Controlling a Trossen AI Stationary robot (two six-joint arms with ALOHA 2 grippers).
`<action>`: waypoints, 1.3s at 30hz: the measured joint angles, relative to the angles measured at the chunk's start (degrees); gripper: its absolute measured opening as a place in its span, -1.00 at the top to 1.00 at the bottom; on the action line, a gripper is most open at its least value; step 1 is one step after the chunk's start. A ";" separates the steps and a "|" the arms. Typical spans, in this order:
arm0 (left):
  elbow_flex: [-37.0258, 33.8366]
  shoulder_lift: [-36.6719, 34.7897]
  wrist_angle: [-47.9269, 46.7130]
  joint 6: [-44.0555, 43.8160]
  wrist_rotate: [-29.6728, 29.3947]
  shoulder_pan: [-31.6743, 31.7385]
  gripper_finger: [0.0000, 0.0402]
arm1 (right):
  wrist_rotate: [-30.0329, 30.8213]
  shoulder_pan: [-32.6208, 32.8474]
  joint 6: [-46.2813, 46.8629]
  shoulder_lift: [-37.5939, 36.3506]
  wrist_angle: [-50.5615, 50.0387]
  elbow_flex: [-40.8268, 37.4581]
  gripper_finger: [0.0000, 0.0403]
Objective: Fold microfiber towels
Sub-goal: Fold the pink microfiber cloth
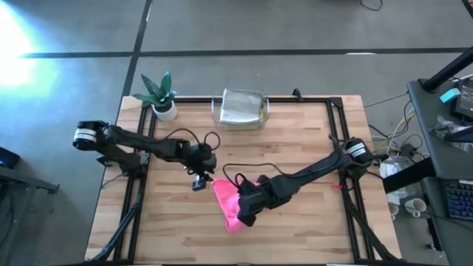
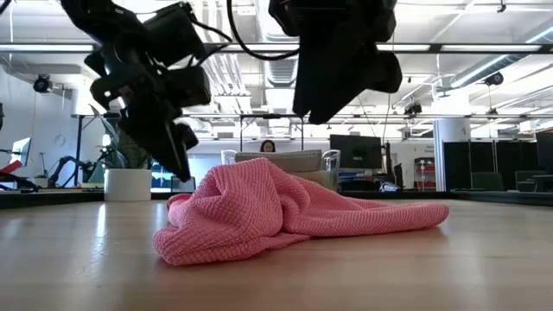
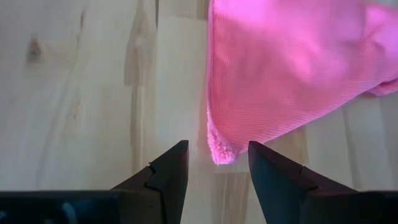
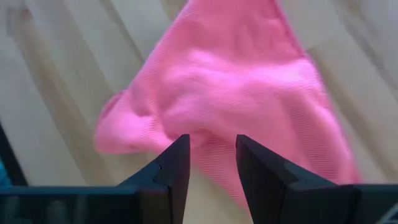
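A pink microfiber towel (image 1: 228,203) lies crumpled in a heap near the table's middle, resting on the wood (image 2: 259,216). My left gripper (image 1: 201,182) hovers open just left of it, pointing slantwise down, and one towel corner (image 3: 219,152) shows just beyond its fingertips (image 3: 217,144). My right gripper (image 1: 244,214) hangs open above the heap's right part (image 4: 212,137), clear of the cloth in the low view (image 2: 341,78). A pale towel (image 1: 242,106) lies in the clear tray at the far edge.
The clear tray (image 1: 216,111) stands at the middle of the far edge, with a potted plant (image 1: 161,96) to its left. Black rails (image 1: 336,148) frame the table's sides. Bare wood lies near and left of the towel. A person (image 2: 268,147) sits far behind.
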 joint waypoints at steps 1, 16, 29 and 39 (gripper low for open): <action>-0.20 0.62 0.67 -0.03 0.02 -0.02 0.25 | 0.57 0.00 -0.28 -0.18 -0.70 0.01 0.40; -0.01 9.94 6.24 -3.01 2.42 -0.26 0.25 | 4.49 -0.66 -2.28 -1.83 -15.39 0.00 0.40; 0.37 9.62 6.79 -2.93 2.51 -0.39 0.79 | 8.39 -0.66 1.53 -12.42 -24.73 -9.63 0.40; 3.26 6.99 2.36 -2.88 2.80 -0.33 0.96 | 3.06 -0.61 12.04 -26.86 -4.21 -31.95 0.40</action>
